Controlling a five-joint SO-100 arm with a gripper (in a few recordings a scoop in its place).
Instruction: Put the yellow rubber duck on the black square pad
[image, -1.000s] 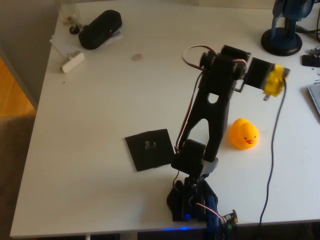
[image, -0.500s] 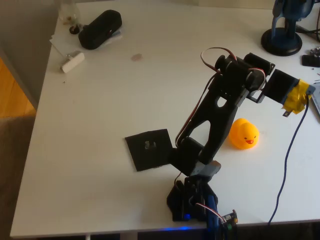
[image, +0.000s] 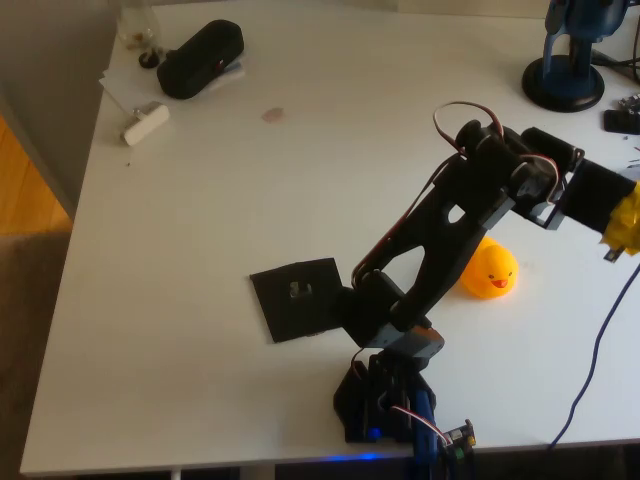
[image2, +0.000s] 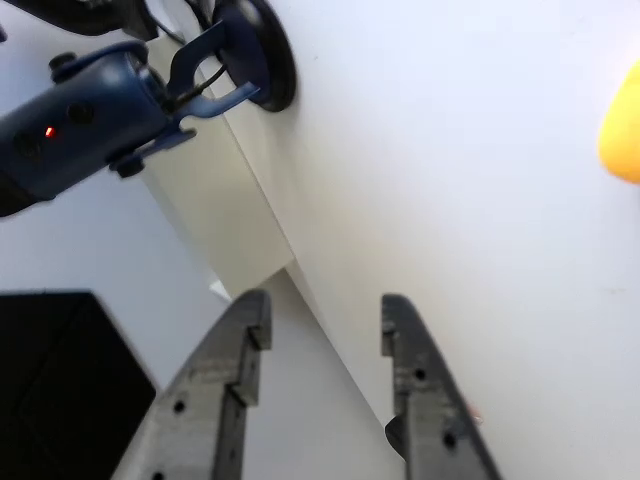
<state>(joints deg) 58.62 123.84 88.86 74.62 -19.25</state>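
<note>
The yellow rubber duck (image: 492, 274) sits on the white table right of centre, its left side partly covered by the black arm's link. In the wrist view a sliver of the duck (image2: 622, 128) shows at the right edge. The black square pad (image: 298, 297) lies flat to the left of the arm's base, with nothing on it. My gripper (image: 612, 250), wrapped in yellow tape, hangs at the picture's far right edge, to the right of the duck and a little further back. In the wrist view the gripper (image2: 322, 318) is open, its fingers (image2: 248, 330) apart with nothing between them.
A blue stand (image: 566, 62) with a round base is at the back right, also seen as the blue stand (image2: 100, 110) in the wrist view. A black oblong case (image: 200, 58) and a small white block (image: 146, 123) lie at the back left. The arm's base (image: 385, 400) is at the front edge.
The arm has swung steadily to the right over the last second, carrying the gripper from behind the duck out to the picture's right edge. Duck and pad have not moved.
</note>
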